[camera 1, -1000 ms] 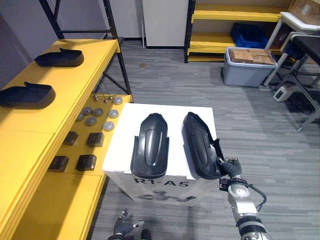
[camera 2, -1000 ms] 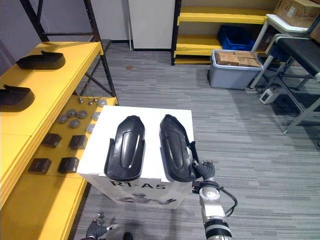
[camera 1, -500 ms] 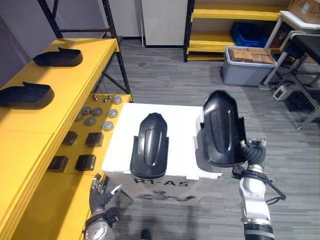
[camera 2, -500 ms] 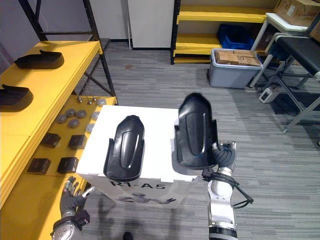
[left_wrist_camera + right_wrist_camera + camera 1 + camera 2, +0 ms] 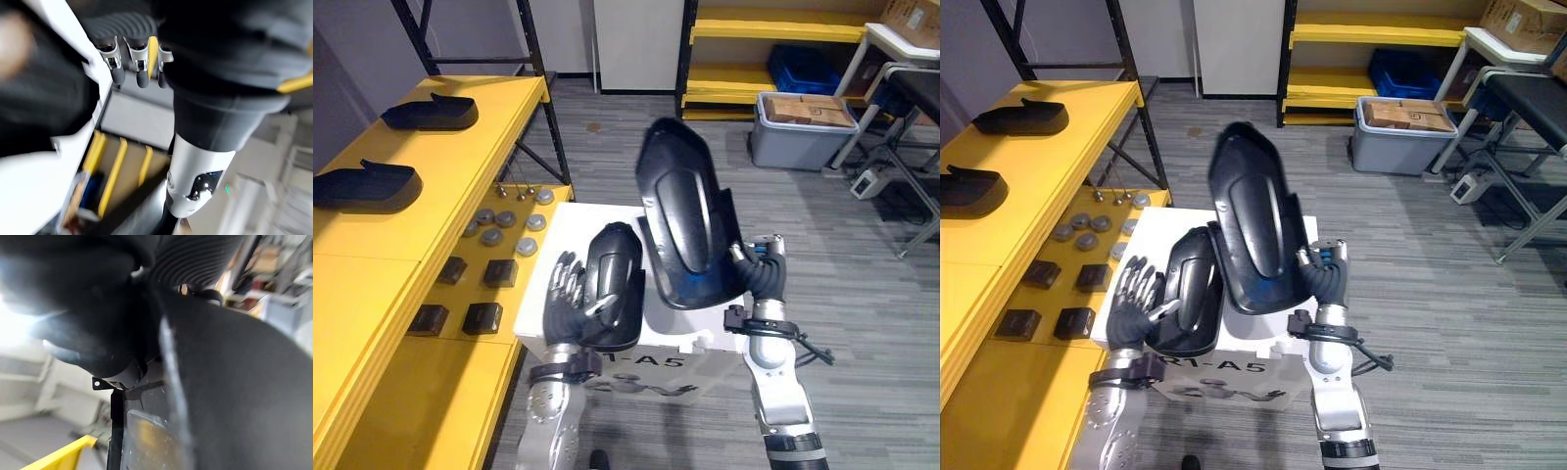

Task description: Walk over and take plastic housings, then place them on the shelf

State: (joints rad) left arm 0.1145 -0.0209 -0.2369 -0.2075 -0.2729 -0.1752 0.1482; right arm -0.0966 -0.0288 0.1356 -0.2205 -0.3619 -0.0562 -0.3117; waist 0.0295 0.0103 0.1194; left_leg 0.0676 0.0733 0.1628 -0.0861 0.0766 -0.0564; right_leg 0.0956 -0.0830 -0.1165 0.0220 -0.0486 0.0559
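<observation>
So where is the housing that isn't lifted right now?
In the left eye view, the flat housing lies on the white box, left of the raised housing in the right hand, with the left hand against its left edge.

- This looks like a workshop or factory parts store.
- Upper left: a yellow shelf [image 5: 460, 166] on black steel uprights [image 5: 555, 137] carries black plastic housings [image 5: 429, 113]. Its lower level holds metal discs [image 5: 505, 219] and dark blocks [image 5: 499, 272].
- Top right: a yellow rack [image 5: 773, 29] holds a blue bin [image 5: 800, 67]. A grey tote [image 5: 798, 142] of cardboard boxes [image 5: 808, 110] stands on the grey plank floor [image 5: 636, 166].
</observation>
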